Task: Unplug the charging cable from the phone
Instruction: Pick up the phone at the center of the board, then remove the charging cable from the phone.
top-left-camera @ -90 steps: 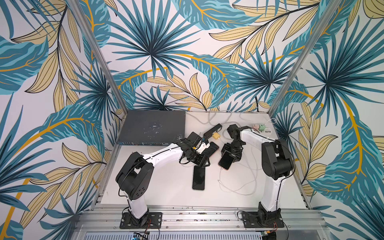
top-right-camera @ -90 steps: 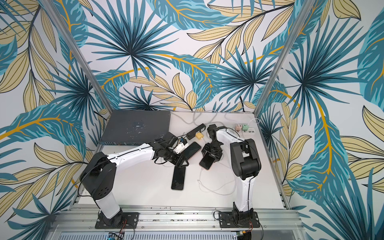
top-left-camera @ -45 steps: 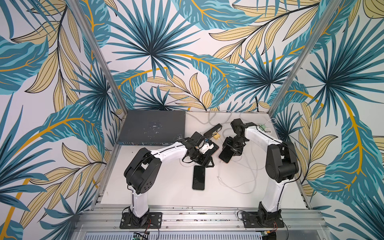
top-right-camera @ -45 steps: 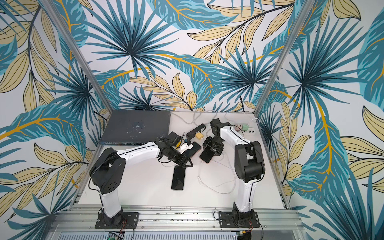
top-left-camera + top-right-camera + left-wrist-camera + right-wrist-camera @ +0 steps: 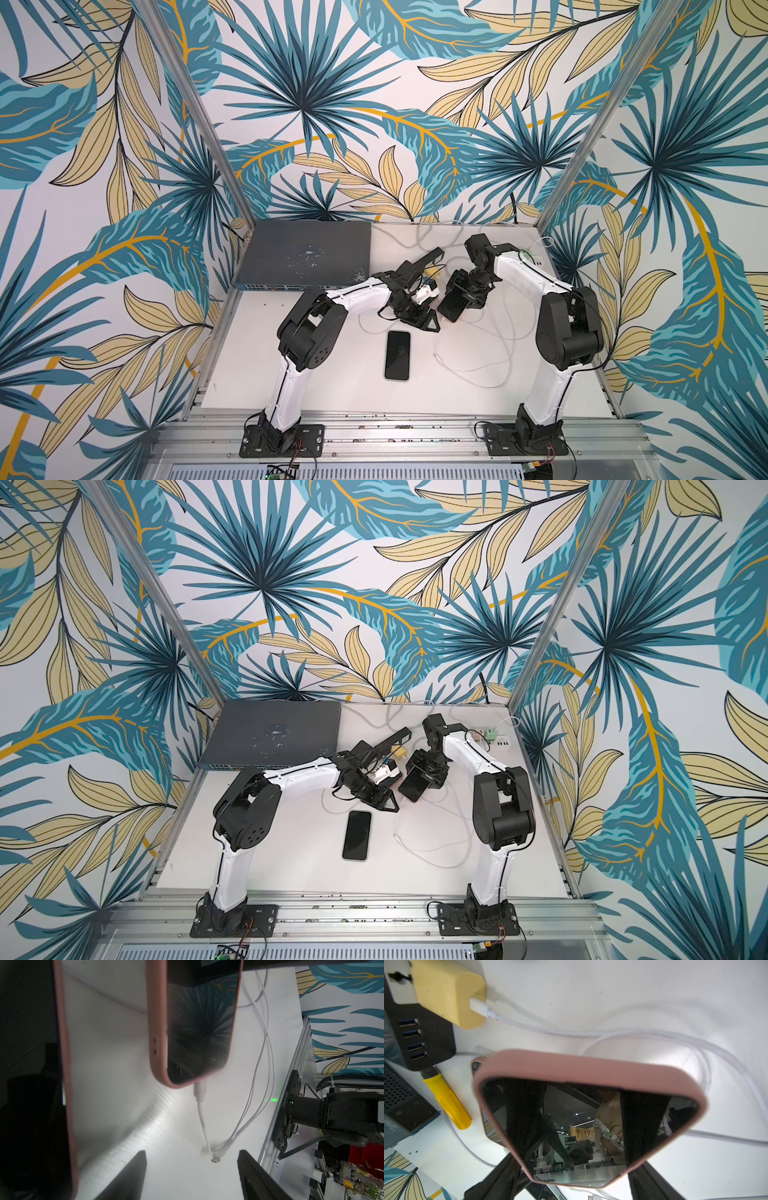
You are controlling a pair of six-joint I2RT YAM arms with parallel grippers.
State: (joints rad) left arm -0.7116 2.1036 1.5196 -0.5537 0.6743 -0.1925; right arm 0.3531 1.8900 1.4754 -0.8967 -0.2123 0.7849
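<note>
Bolted to the near rail (image 5: 399,432), both arms, elbows raised, forearms angling inward over the bench (image 5: 357,390). Just past the elbows, flat and screen up, a black handset (image 5: 397,355), untouched, with a loose metal tip (image 5: 215,1160) of white wire lying beside it.

Further in, the left gripper (image 5: 191,1152), low over the bench and aimed toward the right arm. Fingers (image 5: 133,1174) released and spread wide, holding nothing.

Straight ahead of them, the phone (image 5: 199,1032) in its pink case, tilted, mid-bench. Grasped across its width by the right gripper (image 5: 573,1165), fingers clenched on the two long edges. Seated in the phone's lower end, the plug (image 5: 200,1091) of the charging cable (image 5: 203,1124), drooping from there down to the bench. Contact between the phone's lower corner and the bench: not clear.

Close beside the left wrist, a second pink-rimmed device (image 5: 66,1088), mostly dark and cut off by the frame.

Beyond the phone, a yellow charger (image 5: 446,995) with a white lead (image 5: 623,1032) plugged in, set against a black USB strip (image 5: 419,1043), and a yellow handle (image 5: 448,1103) alongside. Farthest back, against the leaf-print wall (image 5: 374,83), a flat grey box (image 5: 303,253).

Right fingertips partly hidden behind the case, mixed with their own reflections in the screen.
</note>
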